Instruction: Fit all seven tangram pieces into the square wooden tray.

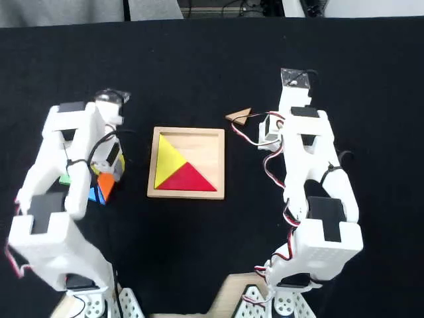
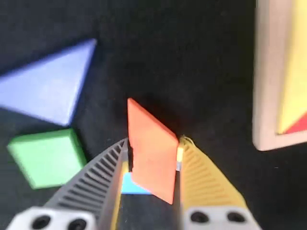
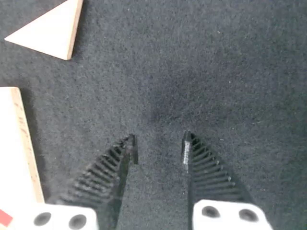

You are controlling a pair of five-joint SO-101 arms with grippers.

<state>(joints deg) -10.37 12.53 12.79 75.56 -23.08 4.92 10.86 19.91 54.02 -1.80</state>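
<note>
Between the fingers of the left gripper [image 2: 152, 143]: the orange piece [image 2: 151, 148], pinched from both sides, tilted up, one corner poking forward past the tips. Closed firmly on it. Right beneath, peeking out between the fingers, a light blue patch [image 2: 134, 184], shape not readable. Just beside that cluster, a green square [image 2: 45, 155] and a blue triangle [image 2: 48, 84], close together but apart, both flat on the black table [image 1: 199, 59]. Off to the other side, near but clear of the orange piece, the outer wall of the tray [image 2: 266, 76].

Over at the right gripper [image 3: 159, 143]: fingers spread, only dark cloth between them. Open cloth all round those tips. Tray wall just to one side. Farther ahead, a wooden triangle [image 3: 50, 28], lying flat near the tray's corner, not touching it.

Inside the tray: a yellow triangle [image 1: 168, 159] and a red triangle [image 1: 188, 177], meeting along one slanted edge. Yellow against the wall on the left arm's side, red along the near rim. Bare wood across the other half, up to the far rim and the wall on the right arm's side.

Count: two pieces seated in the tray. Four triangles in all, one square, one orange four-sided piece, plus that light blue scrap.
</note>
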